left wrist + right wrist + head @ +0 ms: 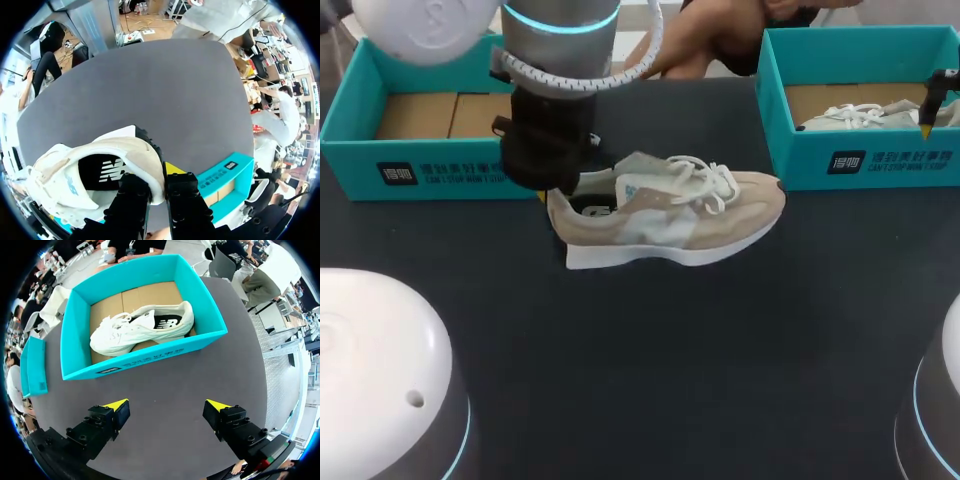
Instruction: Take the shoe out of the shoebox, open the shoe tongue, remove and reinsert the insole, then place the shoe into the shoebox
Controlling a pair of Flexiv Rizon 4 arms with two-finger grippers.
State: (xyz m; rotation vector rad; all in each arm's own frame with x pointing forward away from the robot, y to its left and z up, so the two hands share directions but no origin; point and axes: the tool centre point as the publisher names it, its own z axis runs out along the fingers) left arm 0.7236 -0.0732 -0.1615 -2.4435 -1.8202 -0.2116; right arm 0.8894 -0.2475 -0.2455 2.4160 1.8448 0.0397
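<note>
Rounded white housings [380, 370], smooth and glossy, edged with a blue light ring, fill the near corners of the head view.

Bench [720, 350]: dark, matte, flat.

Left shoebox [360, 140]: rectangular teal card with a brown card floor showing, at the far left.

Right shoebox [860, 160]: same teal card, at the far right, holding a white shoe [140, 325].

Left arm [560, 50]: grey cylinder and black wrist block, covering the heel of the beige shoe [670, 215].

Beige shoe: sole-down between the two boxes, toe toward the right one. It has suede-like beige panels, pale mesh, white laces and a white wedge sole. Whether the sole touches the bench cannot be told.

Left hand [159, 180]: closed on the padded heel collar, one finger inside, one outside.

Right hand [167, 407]: fingers spread wide, holding nothing, over bare bench just before the right shoebox.
</note>
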